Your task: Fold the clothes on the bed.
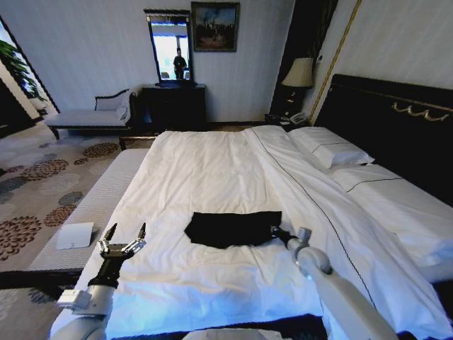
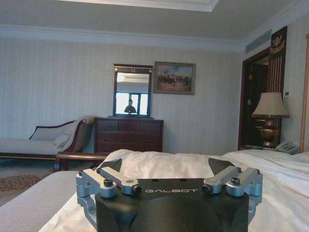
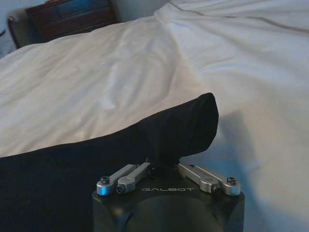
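The clothes (image 1: 232, 228), a black T-shirt, lie as a folded dark rectangle on the white bed (image 1: 212, 163), near its foot. My right gripper (image 1: 274, 231) is at the shirt's right edge. In the right wrist view it (image 3: 164, 162) is shut, pinching a raised fold of the clothes (image 3: 96, 164) just above the sheet (image 3: 96, 72). My left gripper (image 1: 124, 236) is held up over the bed's left edge, well left of the shirt, open with nothing between its fingers. The left wrist view has the left gripper (image 2: 166, 169) spread wide, facing the far wall.
A grey bench (image 1: 106, 195) runs along the bed's left side, with a white card (image 1: 74, 235) on it. Pillows (image 1: 333, 149) and a dark headboard (image 1: 382, 113) are on the right. A chaise (image 1: 92, 113), dresser (image 1: 173, 106) and lamp (image 1: 299, 74) stand at the far wall.
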`<state>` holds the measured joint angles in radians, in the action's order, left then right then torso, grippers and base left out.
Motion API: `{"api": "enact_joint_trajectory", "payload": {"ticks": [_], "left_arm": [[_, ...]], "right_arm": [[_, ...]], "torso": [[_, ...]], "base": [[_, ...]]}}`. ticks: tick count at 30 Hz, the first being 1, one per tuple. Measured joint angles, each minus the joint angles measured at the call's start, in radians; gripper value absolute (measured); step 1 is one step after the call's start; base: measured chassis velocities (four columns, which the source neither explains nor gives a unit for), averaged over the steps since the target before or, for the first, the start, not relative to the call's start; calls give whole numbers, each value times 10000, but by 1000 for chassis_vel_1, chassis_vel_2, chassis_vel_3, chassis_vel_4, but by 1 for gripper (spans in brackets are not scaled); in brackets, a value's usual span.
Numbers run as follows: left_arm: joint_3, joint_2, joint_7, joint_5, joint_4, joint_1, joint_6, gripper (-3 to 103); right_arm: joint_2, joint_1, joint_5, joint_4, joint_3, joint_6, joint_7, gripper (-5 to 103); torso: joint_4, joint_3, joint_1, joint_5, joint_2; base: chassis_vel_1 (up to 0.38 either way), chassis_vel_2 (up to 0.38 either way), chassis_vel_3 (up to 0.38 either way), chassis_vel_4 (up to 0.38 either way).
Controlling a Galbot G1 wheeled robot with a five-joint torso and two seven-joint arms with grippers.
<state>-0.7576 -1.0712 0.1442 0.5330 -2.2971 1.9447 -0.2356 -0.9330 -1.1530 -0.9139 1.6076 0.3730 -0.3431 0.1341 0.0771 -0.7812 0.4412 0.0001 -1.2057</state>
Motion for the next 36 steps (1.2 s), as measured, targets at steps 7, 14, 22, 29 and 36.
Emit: {"api": "enact_joint_trajectory", "payload": {"ticks": [7,14,22,29,36], "left_arm": [[0,0,0,0,0,0,0,100],[0,0,0,0,0,0,0,100],[0,-1,0,0,0,0,0,100],[0,0,2,0,1,0,-1,100],[0,0,2,0,0,0,0,100]], "right_arm": [[-168,116,10,-118,42,-187,153,6],[-752,402,0,1049,-546,-283,432,6],[-1988,1097,68,1612,-1941,-571,737,6],[-3526,1663,578,704,-2546,-596,711,6],[-3910,1623,1480,-178,-2710,-332,300,6]], "torso": [[1,0,0,-1,0],[2,0,0,-5,-1],[1,0,0,-3,0],[-3,0,1,-3,0],[-1,0,0,-2,0]], "base": [[0,0,0,0],[0,0,0,0],[0,0,0,0],[0,0,0,0],[0,0,0,0]]}}
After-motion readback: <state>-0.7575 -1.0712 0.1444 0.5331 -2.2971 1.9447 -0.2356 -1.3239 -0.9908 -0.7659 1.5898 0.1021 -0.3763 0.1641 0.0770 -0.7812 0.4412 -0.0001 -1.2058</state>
